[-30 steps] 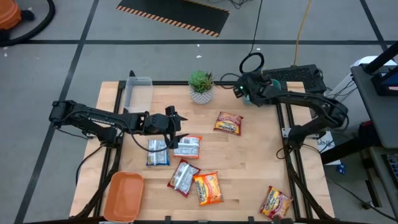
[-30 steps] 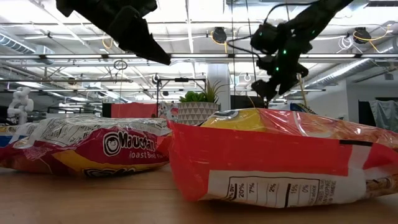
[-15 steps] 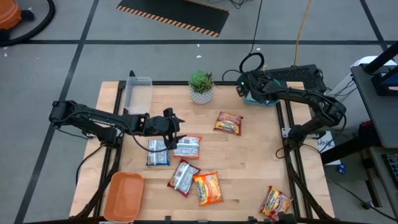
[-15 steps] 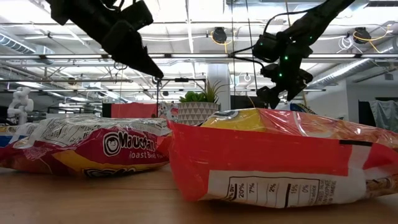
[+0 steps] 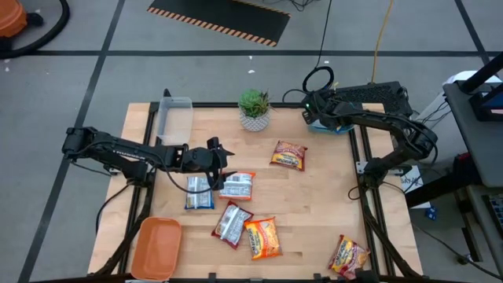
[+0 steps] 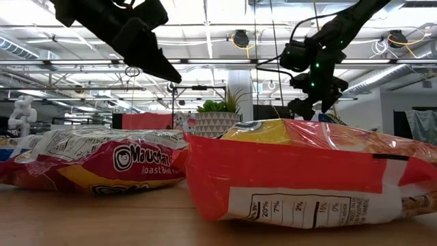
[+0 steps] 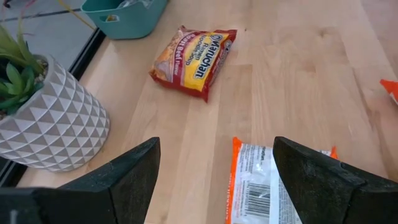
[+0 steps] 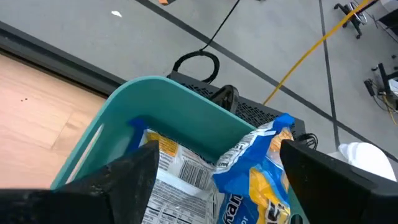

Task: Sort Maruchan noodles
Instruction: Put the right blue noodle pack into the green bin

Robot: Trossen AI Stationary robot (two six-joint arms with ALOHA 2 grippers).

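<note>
High view: the left gripper reaches in from the left side of the table with its fingers spread and nothing between them, hanging just above a silver and orange noodle packet. Close to that packet on its left lies a blue and white packet, and below the pair sit a red and silver packet and an orange one, side by side. Past the open fingers, the left wrist view shows a yellow and red packet lying alone on the bare wood, with the potted plant off to one side of it. One more packet rests well apart from the others, at the table's near right corner. The right gripper hangs over the teal bin at the far right corner, fingers wide and holding nothing; its wrist view shows a blue and yellow packet propped on the bin's rim and another wrapper lying inside. An orange tray sits at the near left corner and a clear tray at the far left.
</note>
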